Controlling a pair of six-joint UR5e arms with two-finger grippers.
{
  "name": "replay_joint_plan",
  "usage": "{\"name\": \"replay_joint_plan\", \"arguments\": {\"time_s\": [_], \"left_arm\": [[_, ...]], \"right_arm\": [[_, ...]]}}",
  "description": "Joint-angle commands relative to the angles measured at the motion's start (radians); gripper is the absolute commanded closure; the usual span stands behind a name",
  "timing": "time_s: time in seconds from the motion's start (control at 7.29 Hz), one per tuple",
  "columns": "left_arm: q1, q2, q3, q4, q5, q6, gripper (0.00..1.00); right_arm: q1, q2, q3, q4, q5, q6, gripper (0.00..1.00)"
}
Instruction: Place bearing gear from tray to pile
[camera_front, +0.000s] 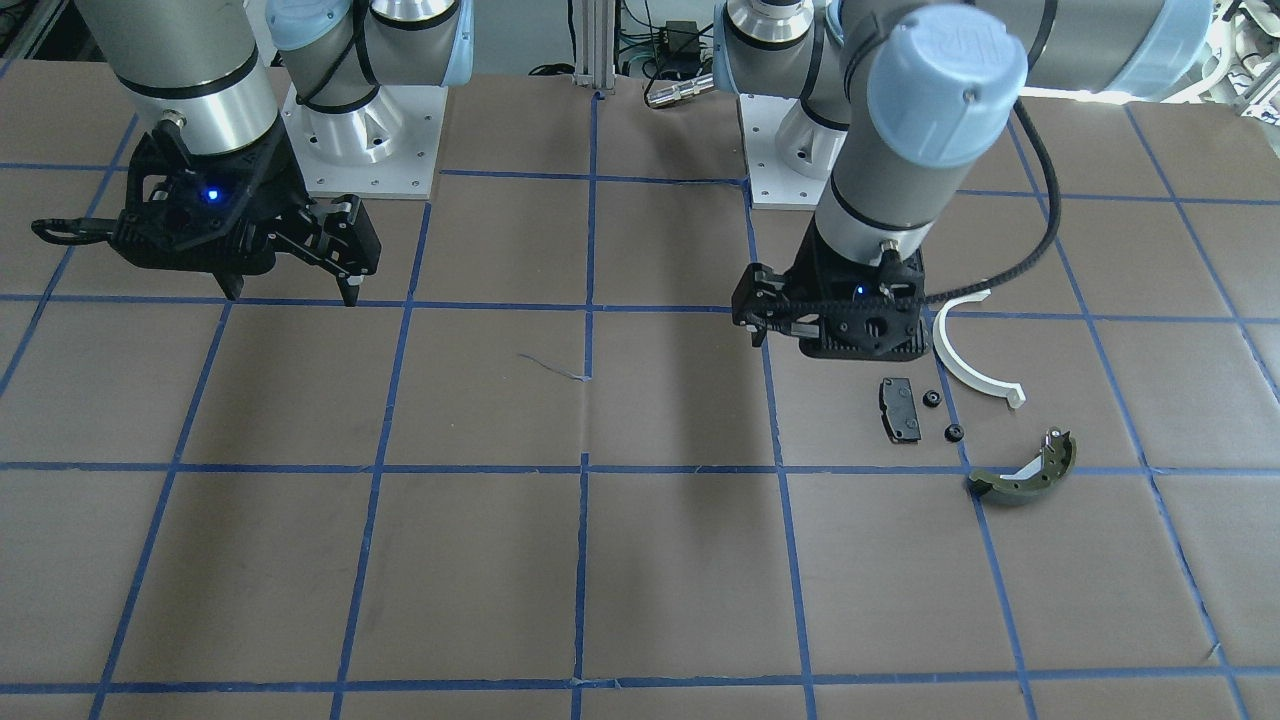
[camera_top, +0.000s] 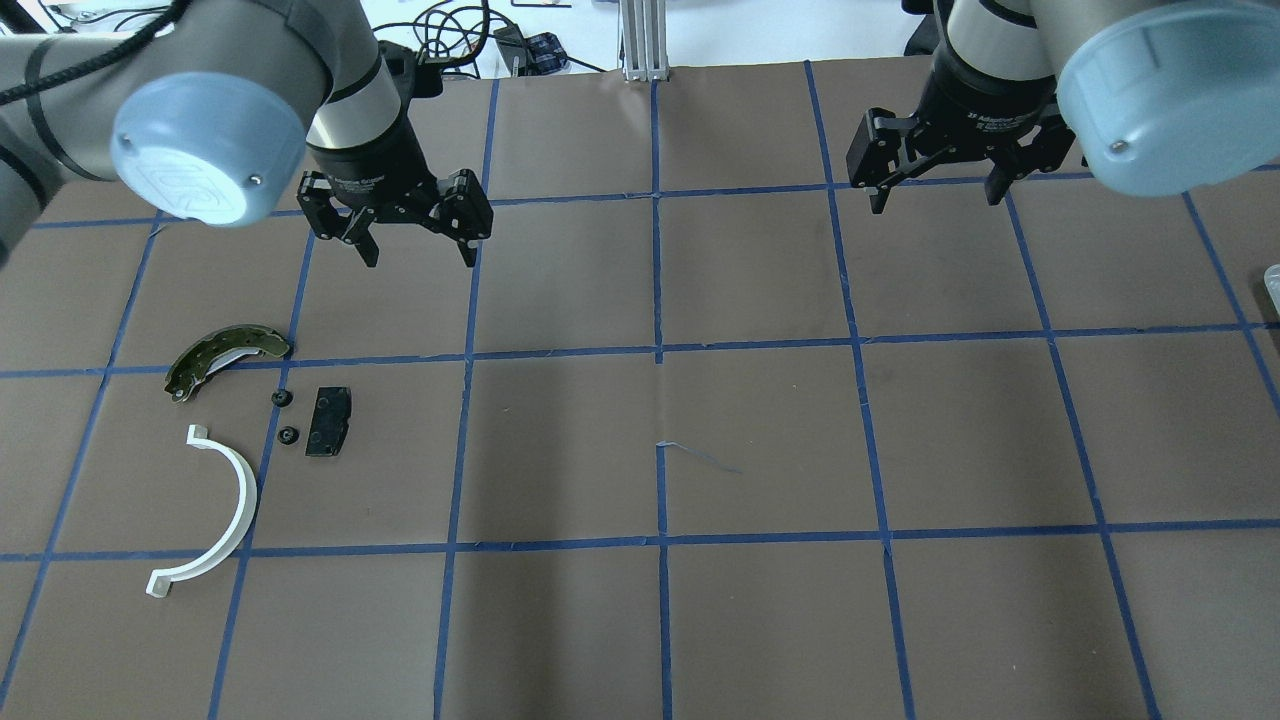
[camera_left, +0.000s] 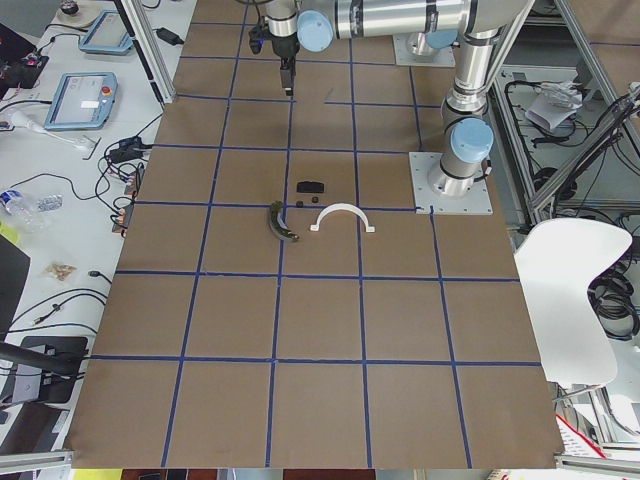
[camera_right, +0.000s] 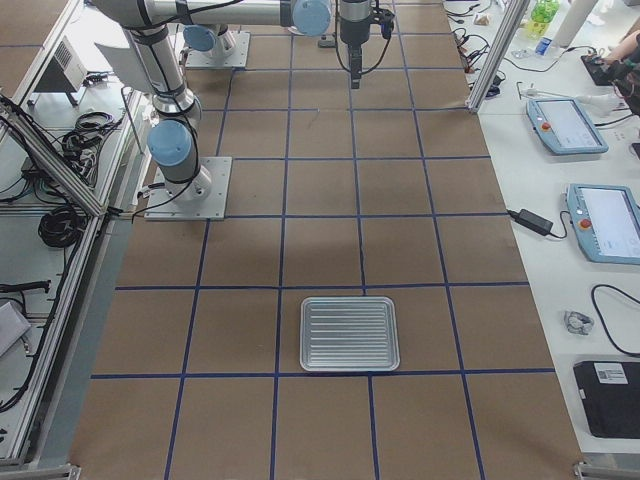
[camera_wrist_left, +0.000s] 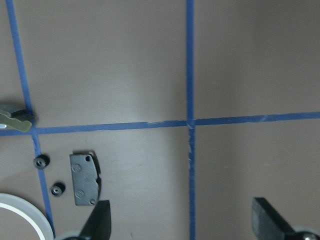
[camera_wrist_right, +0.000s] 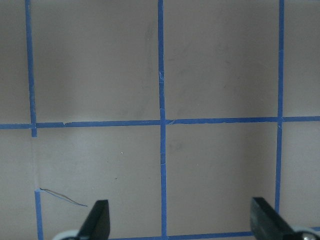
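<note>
Two small black bearing gears (camera_top: 282, 398) (camera_top: 288, 435) lie on the table in the pile, next to the flat black pad (camera_top: 329, 421), the white half-ring arc (camera_top: 225, 500) and the olive-green shoe piece (camera_top: 222, 355). My left gripper (camera_top: 419, 260) hangs open and empty above the table, just beyond the pile. Its wrist view shows both gears (camera_wrist_left: 40, 161) (camera_wrist_left: 58, 188) and the pad (camera_wrist_left: 85, 178) at lower left. My right gripper (camera_top: 937, 203) is open and empty on the far right side. The ribbed metal tray (camera_right: 350, 333) shows fully only in the exterior right view, with nothing on it.
The table is brown paper with a blue tape grid (camera_top: 658, 350). The arm base plates (camera_front: 365, 150) (camera_front: 790, 150) stand at the robot's edge. A short loose thread (camera_top: 700, 455) lies near the middle of the table.
</note>
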Motion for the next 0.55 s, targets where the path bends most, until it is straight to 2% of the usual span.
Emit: {"name": "replay_joint_plan", "arguments": {"time_s": [0.0, 0.14, 0.27, 0.41], "left_arm": [[-0.026, 0.121, 0.028, -0.093, -0.012, -0.013, 0.0], [-0.024, 0.137, -0.009, -0.106, -0.001, -0.005, 0.0], [-0.018, 0.134, -0.002, -0.101, -0.001, -0.019, 0.0], [-0.012, 0.103, 0.065, -0.124, 0.002, -0.019, 0.0]], "right_arm": [[0.0, 0.0, 0.001, 0.001, 0.001, 0.0, 0.0], [0.0, 0.0, 0.0, 0.0, 0.001, 0.0, 0.0], [0.0, 0.0, 0.0, -0.002, 0.001, 0.0, 0.0], [0.0, 0.0, 0.0, -0.002, 0.001, 0.0, 0.0]]}}
